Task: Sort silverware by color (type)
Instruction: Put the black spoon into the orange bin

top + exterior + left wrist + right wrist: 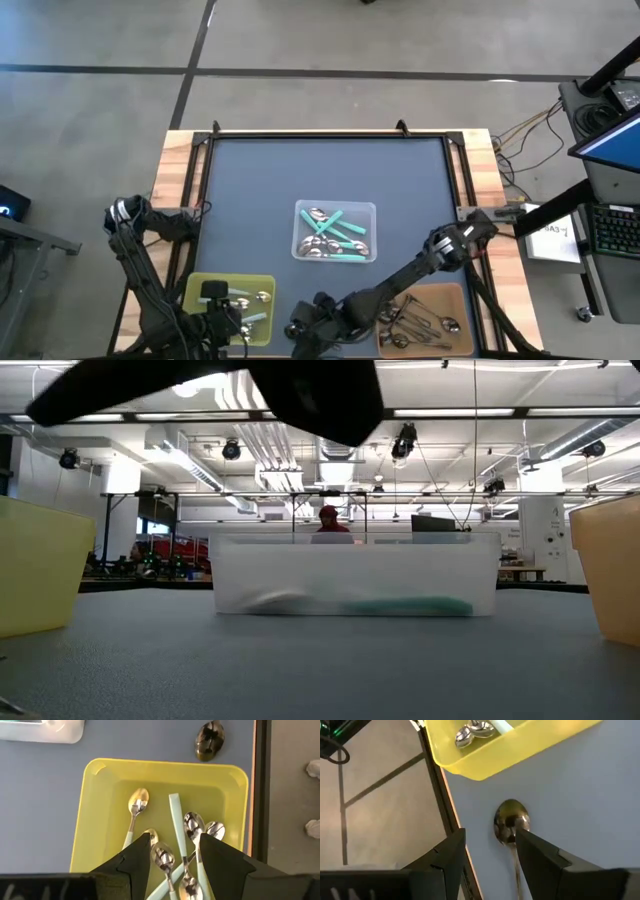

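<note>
A lone spoon (510, 824) with a dark shiny bowl lies on the grey mat just off the yellow bin's corner (470, 767); its thin handle (516, 870) runs back toward my right gripper (490, 835). That gripper is open and hangs over the spoon near the table's front edge (300, 328). My left gripper (175, 839) hovers open over the yellow bin (100, 820), which holds several pale-handled spoons (175, 820). The same lone spoon (210, 740) lies beyond that bin. The clear bin (335, 232) at mid-table holds teal-handled spoons.
A brown bin (425, 320) with dark metal spoons stands at the front right, under my right arm (440, 245). Wooden table rails (175, 180) frame the mat. The mat's far quarter (330, 170) is bare. A person in red (328, 520) is far behind the table.
</note>
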Controlling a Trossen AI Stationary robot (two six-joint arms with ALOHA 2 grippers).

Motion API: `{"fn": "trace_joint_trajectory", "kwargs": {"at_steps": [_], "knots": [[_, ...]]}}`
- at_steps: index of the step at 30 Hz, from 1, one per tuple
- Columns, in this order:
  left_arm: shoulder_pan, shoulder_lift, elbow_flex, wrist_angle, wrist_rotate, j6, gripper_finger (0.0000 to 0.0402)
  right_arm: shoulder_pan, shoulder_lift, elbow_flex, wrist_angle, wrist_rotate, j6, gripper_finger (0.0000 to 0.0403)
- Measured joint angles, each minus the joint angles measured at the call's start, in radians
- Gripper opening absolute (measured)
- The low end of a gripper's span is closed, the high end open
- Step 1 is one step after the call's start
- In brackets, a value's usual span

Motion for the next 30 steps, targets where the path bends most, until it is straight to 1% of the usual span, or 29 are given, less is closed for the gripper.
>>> {"fn": "trace_joint_trajectory", "kwargs": {"at_steps": [5,9,19,25,30], "knots": [[-0.029,0.0,0.0,-0.02,0.0,-0.004,0.0152,-0.005,0.068,0.092,-0.115,-0.01,0.011,0.0164],[-0.047,0.0,0.0,-0.025,0.0,-0.006,0.0153,-0.005,0.104,0.126,-0.138,-0.05,0.04,0.0164],[-0.073,0.0,-0.001,-0.064,0.0,-0.006,0.0153,-0.004,0.155,0.129,-0.145,-0.051,0.091,0.0164],[-0.083,0.0,-0.001,-0.1,0.0,-0.006,0.0153,-0.008,0.159,0.129,-0.158,-0.051,0.073,0.0164],[-0.087,0.0,-0.001,-0.125,-0.001,-0.006,0.0152,-0.016,0.159,0.129,-0.209,-0.055,0.037,0.0164]]}}
